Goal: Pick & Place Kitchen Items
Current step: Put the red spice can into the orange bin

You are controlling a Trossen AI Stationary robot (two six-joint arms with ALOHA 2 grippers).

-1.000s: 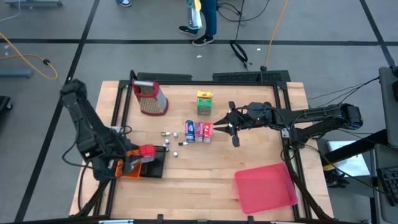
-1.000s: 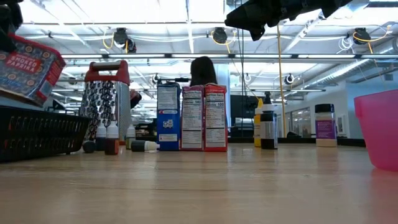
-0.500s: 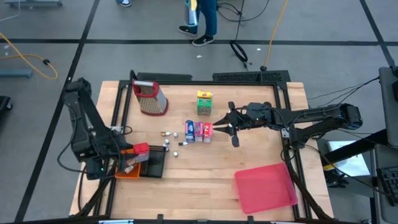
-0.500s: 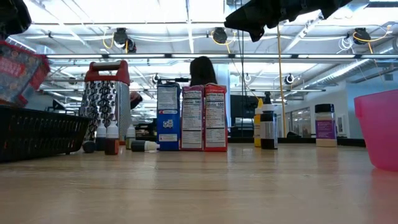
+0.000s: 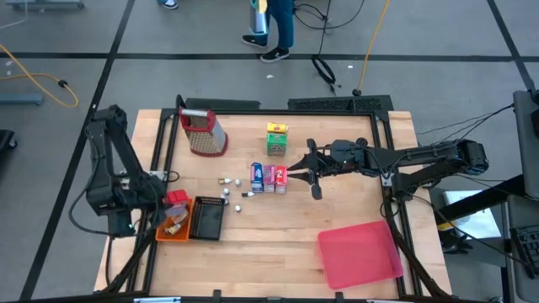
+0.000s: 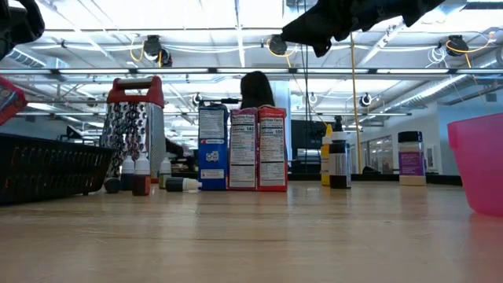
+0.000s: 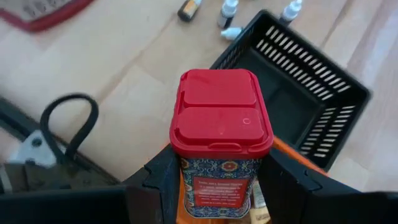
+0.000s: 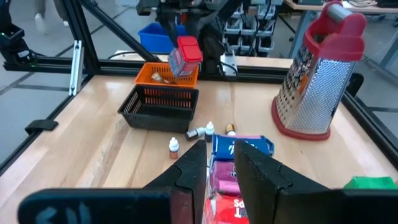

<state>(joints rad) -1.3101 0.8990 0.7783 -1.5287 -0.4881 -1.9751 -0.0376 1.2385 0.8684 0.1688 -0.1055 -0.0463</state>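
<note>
Jaws of the left gripper [image 7: 214, 180] pinch a red-lidded spice tin [image 7: 221, 140] by its printed sides, held upright above the orange basket [image 5: 171, 230] at the table's [image 5: 278, 244] left edge, with the black basket [image 7: 305, 102] just beside it; jaws of the right gripper [image 8: 219, 163] stand slightly parted with nothing between them, hovering near the row of cartons. Cartons: blue [image 5: 257, 177], pink [image 5: 269, 177] and red [image 5: 281, 176], upright and touching side by side at mid-table; green-yellow carton [image 5: 276, 138] apart, farther back. Small bottles [image 5: 233, 199]: scattered between the cartons and the black basket, some lying down. Grater [image 5: 202, 131]: upright near the back left, not part of the job. Pink bin [image 5: 360, 254]: front right, holding nothing that can be seen. Risks, as judged: the tin is gripped high on its body, so it may tip or slide out if released off-centre and strike the orange basket's rim or land on the packet already inside; a drop from this height could knock the light basket out of place. On the other side, the right fingers could topple the touching cartons like dominoes if they close on one without clearance, or sweep the loose bottles off their spots.
</note>
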